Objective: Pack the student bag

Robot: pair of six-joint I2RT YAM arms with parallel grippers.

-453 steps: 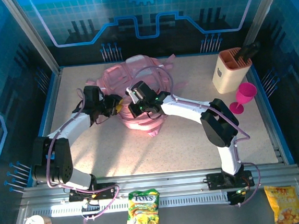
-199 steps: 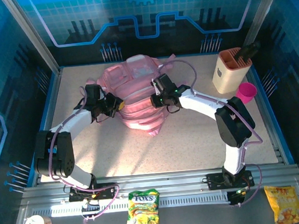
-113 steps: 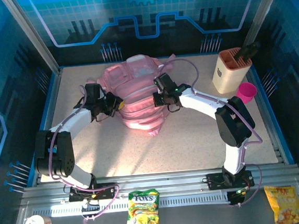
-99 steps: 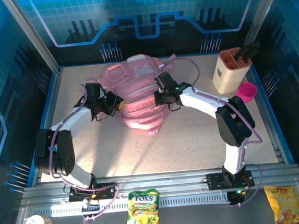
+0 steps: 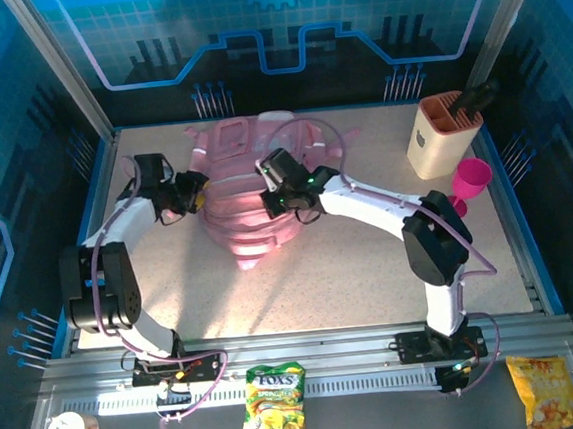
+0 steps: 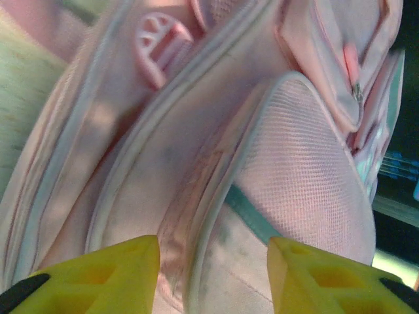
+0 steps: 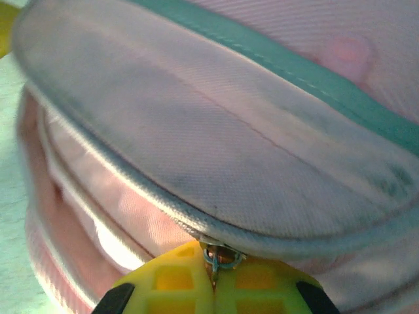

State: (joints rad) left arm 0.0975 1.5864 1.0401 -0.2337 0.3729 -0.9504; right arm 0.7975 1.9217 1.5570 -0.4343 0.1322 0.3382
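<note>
Speckled table (image 5: 371, 267) in a blue-walled cell, with the student bag (image 5: 242, 218) at its far middle between the arms.
The right gripper (image 7: 213, 263) is pinched tight on a zip pull (image 7: 221, 256). Draw it along the zip line while the left gripper (image 6: 213, 258), jaws apart and empty, re-grips fabric as a brace. A second ago the left was partly open at the bag's left edge and the right sat farther right.

Student bag (image 6: 196, 163): cut off in both wrist views, its upper part soft with blur in the left one. Right gripper (image 7: 213, 263): a small metal piece (image 7: 216, 256) pinched between the closed fingers (zip pull or ring, too small to tell). Left gripper (image 6: 213, 247): finger bases cropped by the lower edge.
</note>
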